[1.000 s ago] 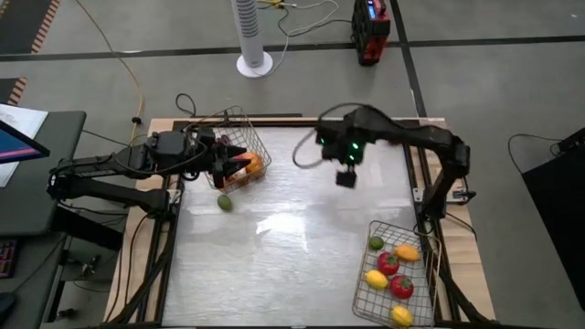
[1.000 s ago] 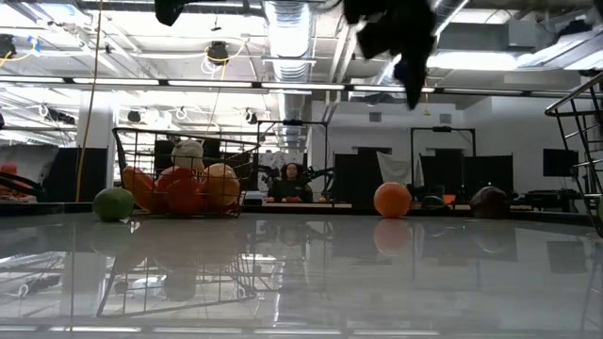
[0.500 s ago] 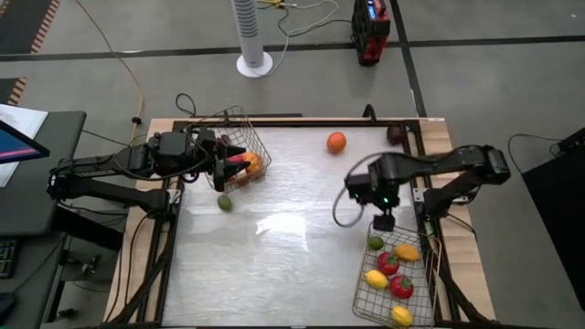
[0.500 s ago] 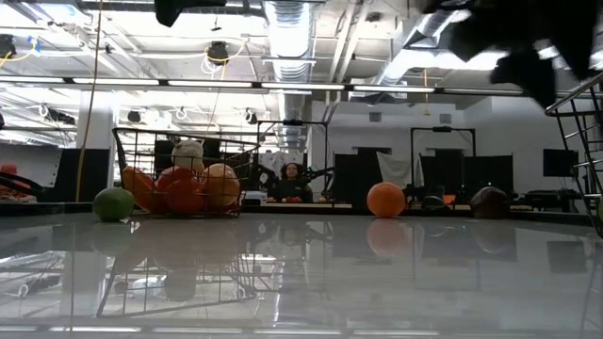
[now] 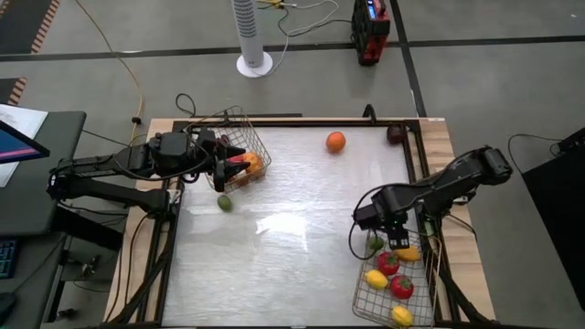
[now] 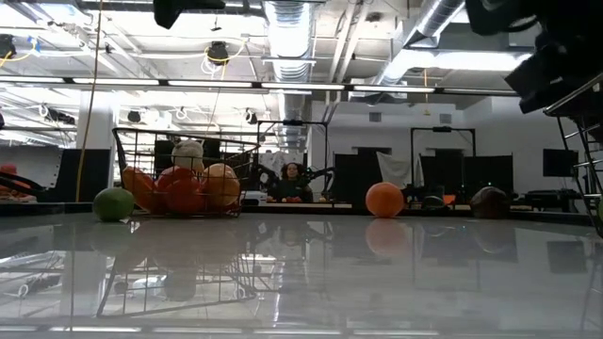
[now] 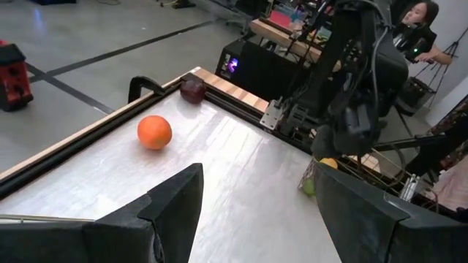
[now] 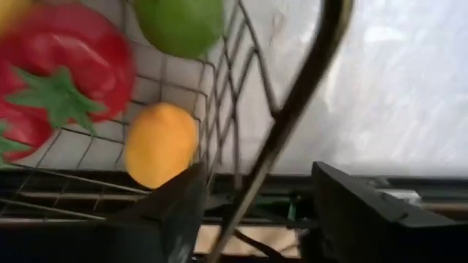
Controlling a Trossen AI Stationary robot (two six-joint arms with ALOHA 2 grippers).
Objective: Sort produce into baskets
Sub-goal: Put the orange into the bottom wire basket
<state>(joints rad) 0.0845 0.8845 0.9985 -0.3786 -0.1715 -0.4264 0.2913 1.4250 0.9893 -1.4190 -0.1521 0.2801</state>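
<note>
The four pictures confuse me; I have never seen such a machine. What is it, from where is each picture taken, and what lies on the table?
It is a robot with two dark arms at a table, sorting toy produce. One camera looks down from above, one looks level across the table, and one sits on each wrist. The left hand is at the left basket, and the right hand is over the right basket. Both hands are open and hold nothing. An orange, a lime and a dark fruit lie loose on the table.
</note>
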